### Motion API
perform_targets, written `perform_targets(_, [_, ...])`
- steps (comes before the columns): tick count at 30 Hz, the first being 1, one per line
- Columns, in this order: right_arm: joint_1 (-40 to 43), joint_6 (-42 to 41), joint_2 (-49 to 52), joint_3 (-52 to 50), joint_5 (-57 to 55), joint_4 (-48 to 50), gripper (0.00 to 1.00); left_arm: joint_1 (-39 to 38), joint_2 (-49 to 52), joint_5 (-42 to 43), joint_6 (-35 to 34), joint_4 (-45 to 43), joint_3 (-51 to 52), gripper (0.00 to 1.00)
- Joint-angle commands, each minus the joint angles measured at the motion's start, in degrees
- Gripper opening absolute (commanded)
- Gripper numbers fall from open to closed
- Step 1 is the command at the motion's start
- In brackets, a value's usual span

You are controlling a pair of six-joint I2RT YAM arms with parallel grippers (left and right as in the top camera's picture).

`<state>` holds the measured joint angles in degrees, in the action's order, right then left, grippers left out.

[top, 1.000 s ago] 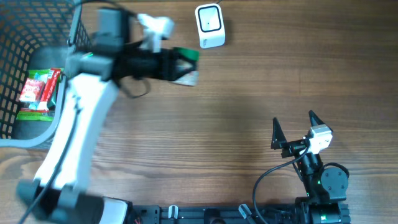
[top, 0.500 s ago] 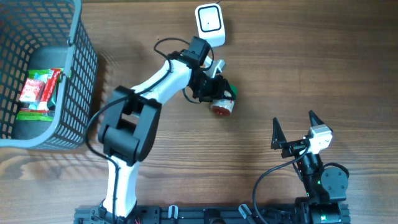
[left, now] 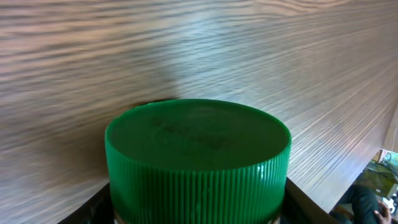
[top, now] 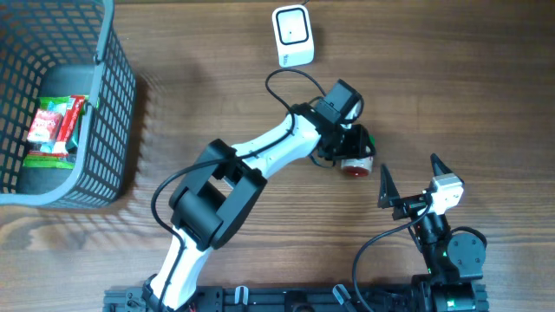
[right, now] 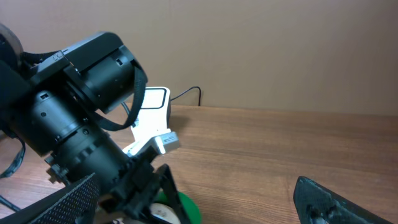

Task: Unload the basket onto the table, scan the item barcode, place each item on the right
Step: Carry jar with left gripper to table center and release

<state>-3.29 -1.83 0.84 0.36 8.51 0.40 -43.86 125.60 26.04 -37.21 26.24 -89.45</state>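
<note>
Grey wire basket (top: 117, 104): far left, coloured packets (top: 52, 121) inside.
White barcode scanner (top: 293, 36): far edge, centre.
Left gripper (top: 354, 154): pinching green-capped round jar (top: 355, 167), right of centre, nearer than scanner.
Right gripper (top: 409, 165): fingers spread wide, near right.

Desk (top: 486, 78) open at right and top-right; left arm (top: 260, 160) blocks the centre.
Arm runs diagonally from the near-left edge to mid-desk, left hand (top: 351, 153) clamped on a green-lidded jar (top: 356, 167), near the spread right hand (top: 409, 169). Scanner (top: 293, 35) stands top centre; basket (top: 121, 104) fills the top-left corner. Open lane between basket and arm, and right of the scanner.
</note>
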Motion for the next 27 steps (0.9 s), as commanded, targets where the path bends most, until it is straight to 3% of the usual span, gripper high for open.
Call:
perform_targets(1, [-0.1, 0.3, -0.4, -0.1, -0.4, 0.2, 1.00, -1.1, -0.1, -6.6, -4.9, -1.2, -0.4, 0.36])
perform_targets(8, [-0.1, 0.3, -0.4, -0.1, -0.4, 0.2, 1.00, -1.8, 0.1, -9.0, -8.4, -3.9, -0.4, 0.37])
perform_targets(10, [-0.1, 0.3, -0.4, -0.1, -0.4, 0.2, 1.00, -1.8, 0.1, -9.0, -8.4, -4.0, -0.4, 0.56])
perform_targets(12, [-0.1, 0.3, -0.4, -0.1, -0.4, 0.2, 1.00, -1.8, 0.1, -8.7, -8.4, -4.0, -0.4, 0.68])
perform_targets(19, [-0.1, 0.3, -0.4, -0.1, -0.4, 0.2, 1.00, -1.3, 0.1, -8.5, -6.5, -4.0, -0.4, 0.84])
perform_targets(27, [-0.1, 0.3, -0.4, -0.1, -0.4, 0.2, 1.00, -0.6, -2.0, -11.6, -0.4, -4.0, -0.7, 0.94])
